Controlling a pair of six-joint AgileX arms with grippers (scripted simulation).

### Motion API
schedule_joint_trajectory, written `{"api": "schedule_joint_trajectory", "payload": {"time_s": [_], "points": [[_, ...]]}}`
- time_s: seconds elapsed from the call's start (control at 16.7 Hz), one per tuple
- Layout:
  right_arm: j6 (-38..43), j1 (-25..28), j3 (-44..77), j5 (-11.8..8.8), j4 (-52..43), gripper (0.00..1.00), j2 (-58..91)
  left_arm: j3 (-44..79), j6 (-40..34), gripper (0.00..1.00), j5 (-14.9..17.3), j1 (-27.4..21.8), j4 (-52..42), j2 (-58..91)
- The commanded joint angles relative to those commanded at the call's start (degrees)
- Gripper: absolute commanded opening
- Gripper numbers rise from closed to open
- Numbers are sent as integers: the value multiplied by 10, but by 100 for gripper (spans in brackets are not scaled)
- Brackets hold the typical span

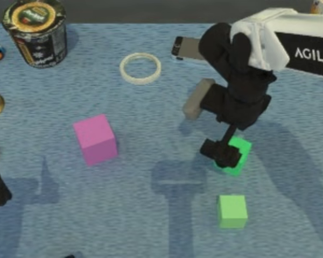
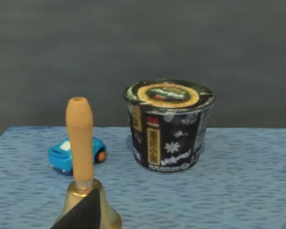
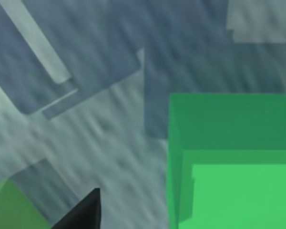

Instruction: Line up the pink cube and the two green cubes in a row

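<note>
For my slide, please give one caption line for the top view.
Right gripper over the vivid green cube; pale green cube and pink cube wait apart.

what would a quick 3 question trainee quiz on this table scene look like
1. True or false: the pink cube already touches the vivid green cube.
2. Which arm is over the vivid green cube? A) left B) right
3. Fill in: the paler green cube lies nearer the top view's ____ edge than the vivid one.

Key
1. False; bare table separates them.
2. B; the right gripper is at that cube, while the left arm is parked at the table's left edge.
3. Bottom.
</note>
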Motion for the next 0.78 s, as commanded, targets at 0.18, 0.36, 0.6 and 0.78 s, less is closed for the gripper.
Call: {"api": "schedule_joint_trajectory", "payload": {"time_s": [0.18,0.36,0.6,0.78], "points": [[0,0,-43,0,76,100,27,0,0,100,0,0,0,0],[0,0,-64,0,106,100,42,0,0,100,0,0,0,0],[0,0,-64,0,106,92,42,0,0,100,0,0,0,0],[0,0,-64,0,106,70,42,0,0,100,0,0,0,0]]}}
